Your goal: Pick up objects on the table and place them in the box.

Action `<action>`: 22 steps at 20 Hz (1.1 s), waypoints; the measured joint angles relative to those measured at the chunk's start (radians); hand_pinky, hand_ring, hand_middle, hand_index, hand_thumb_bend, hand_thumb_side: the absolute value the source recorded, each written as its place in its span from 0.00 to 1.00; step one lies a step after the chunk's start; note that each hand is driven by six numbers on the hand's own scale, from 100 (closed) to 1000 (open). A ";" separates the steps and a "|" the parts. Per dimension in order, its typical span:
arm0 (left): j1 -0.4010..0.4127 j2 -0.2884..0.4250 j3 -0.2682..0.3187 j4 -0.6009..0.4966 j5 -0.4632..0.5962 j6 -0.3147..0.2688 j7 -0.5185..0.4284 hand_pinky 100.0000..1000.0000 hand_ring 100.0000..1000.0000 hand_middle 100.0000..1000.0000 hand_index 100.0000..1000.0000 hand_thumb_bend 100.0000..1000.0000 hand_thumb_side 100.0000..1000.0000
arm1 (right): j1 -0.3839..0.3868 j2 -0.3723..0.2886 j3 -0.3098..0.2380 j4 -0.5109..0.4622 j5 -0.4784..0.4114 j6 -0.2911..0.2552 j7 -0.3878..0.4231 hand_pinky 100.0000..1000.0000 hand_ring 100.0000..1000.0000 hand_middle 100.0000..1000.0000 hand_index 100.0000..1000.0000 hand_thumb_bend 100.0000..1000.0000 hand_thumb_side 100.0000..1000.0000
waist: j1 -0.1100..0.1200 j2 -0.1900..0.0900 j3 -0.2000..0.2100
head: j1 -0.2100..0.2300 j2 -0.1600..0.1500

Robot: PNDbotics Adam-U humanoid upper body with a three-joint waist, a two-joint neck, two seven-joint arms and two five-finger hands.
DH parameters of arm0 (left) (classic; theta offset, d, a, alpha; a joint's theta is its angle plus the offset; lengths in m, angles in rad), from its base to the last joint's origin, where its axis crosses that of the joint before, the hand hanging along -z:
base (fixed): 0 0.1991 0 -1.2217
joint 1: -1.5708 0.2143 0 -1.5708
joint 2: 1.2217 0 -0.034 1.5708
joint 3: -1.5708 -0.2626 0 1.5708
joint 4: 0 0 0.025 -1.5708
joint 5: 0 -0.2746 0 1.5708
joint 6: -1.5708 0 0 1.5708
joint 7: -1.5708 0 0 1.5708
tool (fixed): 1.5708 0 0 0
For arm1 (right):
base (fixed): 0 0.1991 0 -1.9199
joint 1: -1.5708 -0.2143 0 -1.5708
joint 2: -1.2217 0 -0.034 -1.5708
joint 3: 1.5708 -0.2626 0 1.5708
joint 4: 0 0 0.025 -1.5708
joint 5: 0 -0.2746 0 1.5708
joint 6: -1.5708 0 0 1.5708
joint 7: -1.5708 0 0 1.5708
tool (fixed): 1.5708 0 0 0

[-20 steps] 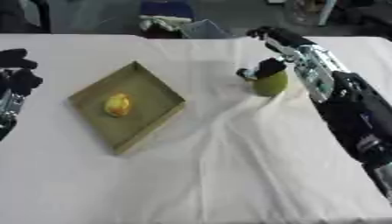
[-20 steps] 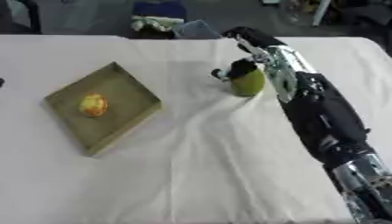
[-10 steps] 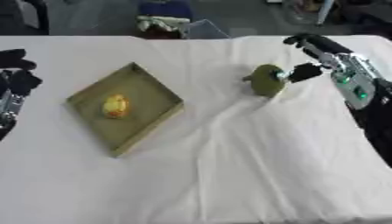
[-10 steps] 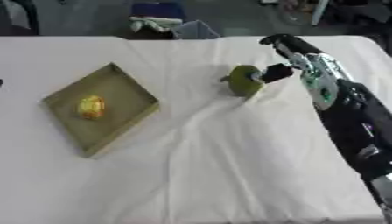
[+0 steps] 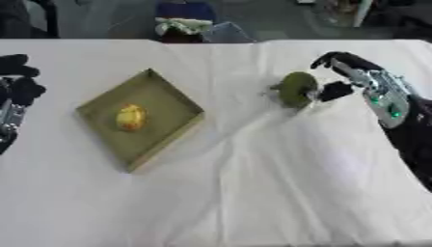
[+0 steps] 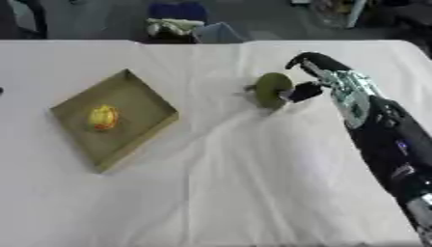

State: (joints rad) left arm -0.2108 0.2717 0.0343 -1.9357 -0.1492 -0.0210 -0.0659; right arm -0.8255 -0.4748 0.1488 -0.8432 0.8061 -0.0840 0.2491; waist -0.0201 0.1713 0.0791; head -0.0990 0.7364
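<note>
The round green fruit (image 5: 295,89) now sits on the white tablecloth (image 5: 253,183), right of the shallow olive cardboard box (image 5: 173,103) holding a yellow fruit (image 5: 130,117). We've lowered our right hand (image 5: 347,77); its thumb touches the fruit, fingers arched above, nothing pinched. Our left hand (image 5: 15,91) idles, spread, at the left edge, so the pick-up looks restarted.

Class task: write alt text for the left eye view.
The right robot hand touches a round green fruit on a white tablecloth. A shallow olive cardboard box to the left holds a yellow fruit.
</note>
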 measured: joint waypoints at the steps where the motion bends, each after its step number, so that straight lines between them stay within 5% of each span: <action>1: 0.000 0.000 0.000 0.000 0.000 0.000 0.000 0.62 0.55 0.60 0.79 0.40 0.65 | 0.000 0.003 0.000 0.000 0.008 -0.002 -0.014 0.81 0.82 0.78 0.45 0.05 0.10 | 0.000 0.000 0.002 | 0.000 0.000; 3: 0.000 0.000 0.000 0.000 0.000 0.000 0.000 0.62 0.55 0.60 0.79 0.40 0.65 | -0.001 0.008 0.000 -0.006 0.020 -0.008 -0.046 0.80 0.81 0.76 0.39 0.03 0.02 | 0.000 0.000 0.003 | 0.000 0.000; 11: 0.000 0.000 0.000 0.000 0.000 0.000 0.000 0.62 0.55 0.60 0.79 0.40 0.65 | -0.050 0.035 0.041 -0.116 0.003 -0.040 -0.157 0.78 0.79 0.73 0.38 0.01 0.01 | -0.002 -0.002 0.009 | 0.000 -0.003; 19: 0.000 0.000 0.000 0.000 0.000 0.000 0.000 0.62 0.55 0.60 0.79 0.40 0.65 | -0.121 0.106 0.102 -0.199 -0.034 -0.056 -0.138 0.80 0.79 0.74 0.39 0.00 0.02 | -0.004 -0.009 0.021 | 0.000 -0.003; 22: -0.001 0.000 -0.003 0.000 0.004 -0.001 -0.003 0.62 0.55 0.60 0.79 0.40 0.65 | -0.149 0.127 0.130 -0.204 -0.027 -0.073 -0.117 0.80 0.79 0.74 0.39 0.00 0.03 | 0.003 -0.012 0.059 | -0.016 -0.002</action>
State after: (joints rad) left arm -0.2120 0.2715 0.0316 -1.9357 -0.1450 -0.0221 -0.0692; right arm -0.9746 -0.3478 0.2788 -1.0470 0.7786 -0.1570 0.1323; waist -0.0167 0.1597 0.1384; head -0.1146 0.7340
